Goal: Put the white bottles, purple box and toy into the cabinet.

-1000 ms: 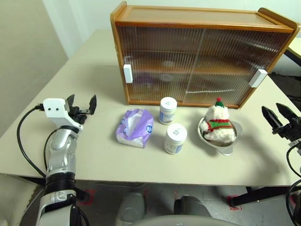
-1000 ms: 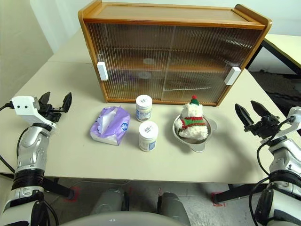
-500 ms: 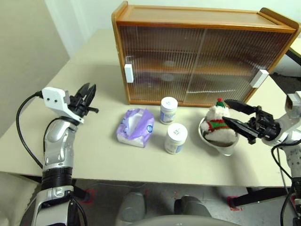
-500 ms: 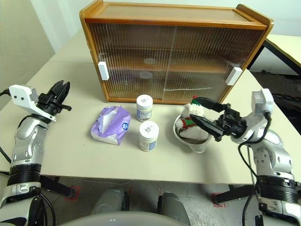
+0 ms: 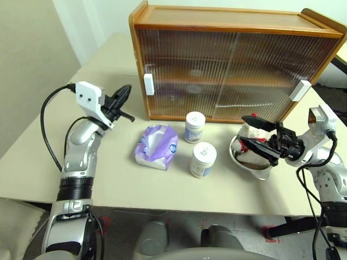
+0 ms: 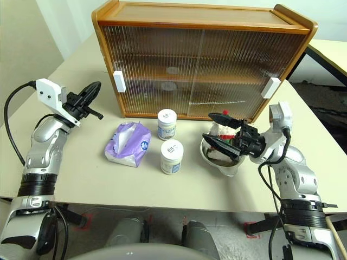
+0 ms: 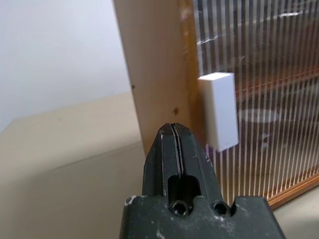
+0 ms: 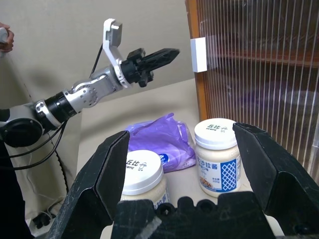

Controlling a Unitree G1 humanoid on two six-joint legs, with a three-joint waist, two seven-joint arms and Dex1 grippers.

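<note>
Your left gripper (image 5: 123, 95) sits in the upper left of the head view, raised off the table (image 5: 49, 157), its two black fingers pressed together on nothing. It points toward the cabinet's (image 5: 233, 21) left end. In the left wrist view the closed tips line up just beside the left door's white handle (image 7: 219, 111), though you cannot tell from these views whether they touch it.

Your right gripper (image 6: 219, 132) is at the right of the frame with its fingers spread wide and empty. It hangs over the metal bowl (image 5: 260, 170), one finger above and one below the toy (image 5: 250, 135), which sits in that bowl; only part of the toy shows behind the fingers.

The cabinet fills the top of the frame, both ribbed doors drawn across its front, the second handle (image 5: 299, 90) at the right edge.

In front of it, near the middle of the picture, stand the two bottles: one (image 5: 193, 127) close to the cabinet's base, the other (image 5: 203, 160) nearer you and slightly to the right. The box (image 5: 156, 146) lies just left of them, tissue showing at its slit. All three rest on the table, apart from both grippers.
</note>
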